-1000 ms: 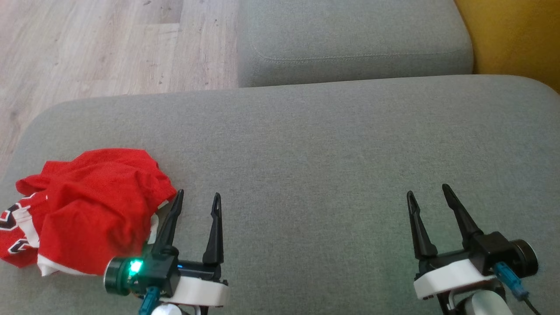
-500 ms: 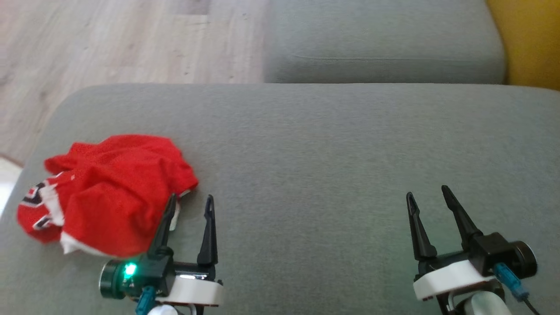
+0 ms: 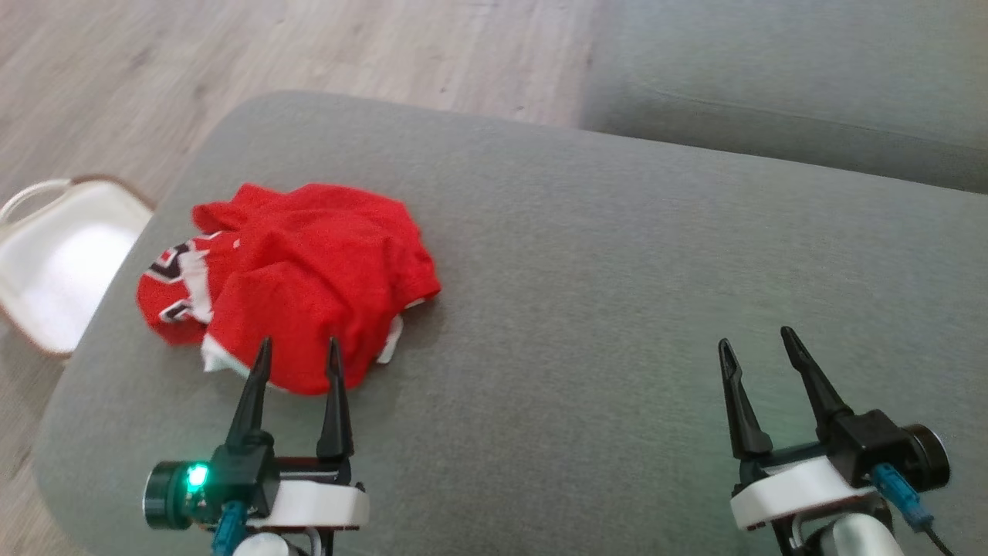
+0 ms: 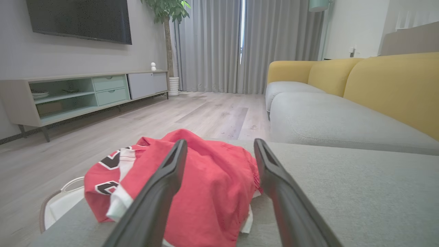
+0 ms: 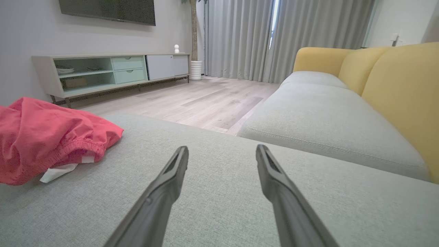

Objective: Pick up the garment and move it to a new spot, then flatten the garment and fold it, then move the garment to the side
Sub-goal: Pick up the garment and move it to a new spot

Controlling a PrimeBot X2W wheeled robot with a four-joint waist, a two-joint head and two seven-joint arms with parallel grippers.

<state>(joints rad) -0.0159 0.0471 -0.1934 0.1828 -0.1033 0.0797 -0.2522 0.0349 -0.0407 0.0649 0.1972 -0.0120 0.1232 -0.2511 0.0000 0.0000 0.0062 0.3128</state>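
Observation:
The garment [image 3: 301, 270] is a crumpled red piece with white trim and black-and-white markings, lying in a heap on the left part of the grey cushion [image 3: 617, 270]. My left gripper [image 3: 299, 351] stands open just in front of the heap, its fingertips at the near edge of the cloth, nothing between them. In the left wrist view the garment [image 4: 212, 185] lies straight ahead between the two fingers. My right gripper [image 3: 756, 340] is open over bare cushion at the lower right, far from the cloth. The right wrist view has the garment [image 5: 44, 137] at its left edge.
A white basket [image 3: 54, 262] sits on the wooden floor [image 3: 309, 46] left of the cushion. A second grey seat cushion [image 3: 787, 93] lies beyond, with a yellow sofa back [image 4: 387, 85] behind it. A low TV cabinet [image 4: 79, 92] stands across the room.
The head camera has swung to the left, bringing the basket into view. My left gripper now points straight at the garment's near edge instead of beside its right side. The right gripper has moved left over the cushion.

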